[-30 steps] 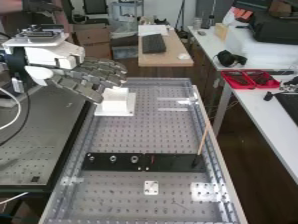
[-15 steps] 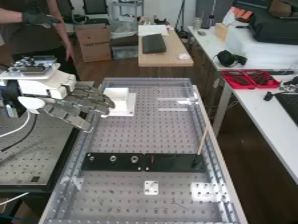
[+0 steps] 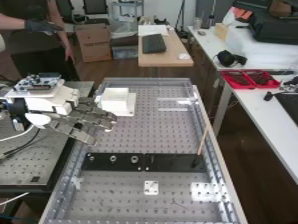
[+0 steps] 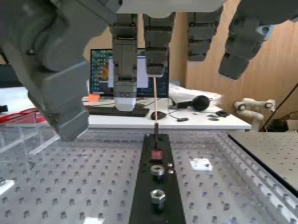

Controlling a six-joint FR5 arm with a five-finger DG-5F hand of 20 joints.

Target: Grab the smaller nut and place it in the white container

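Observation:
In the high view my hand (image 3: 81, 118) is above the bench's left edge, its fingers loosely extended, beside the near left side of the white container (image 3: 118, 101). Down the bench, the smaller nut (image 3: 91, 158) stands on the black bar (image 3: 174, 162), with the larger nut (image 3: 113, 158) and the bearing (image 3: 134, 159) in a row beside it, all well below my fingertips. In the wrist view the hand (image 4: 125, 62) has its thumb and fingers apart with nothing between them. Beyond them, a round metal part (image 4: 157, 196) and a nut stand on the bar.
A thin stick (image 3: 203, 140) rises from the bar's right part. A small white plate (image 3: 151, 188) lies nearer than the bar. Clear brackets (image 3: 174, 109) are fixed to the right of the container. Metal rails (image 3: 211, 145) edge the perforated bench. Red trays (image 3: 249, 79) lie on the side table.
My hand has come down the high view, from beside the container's upper left to its lower left. The container shows more fully; the parts on the bar have not moved.

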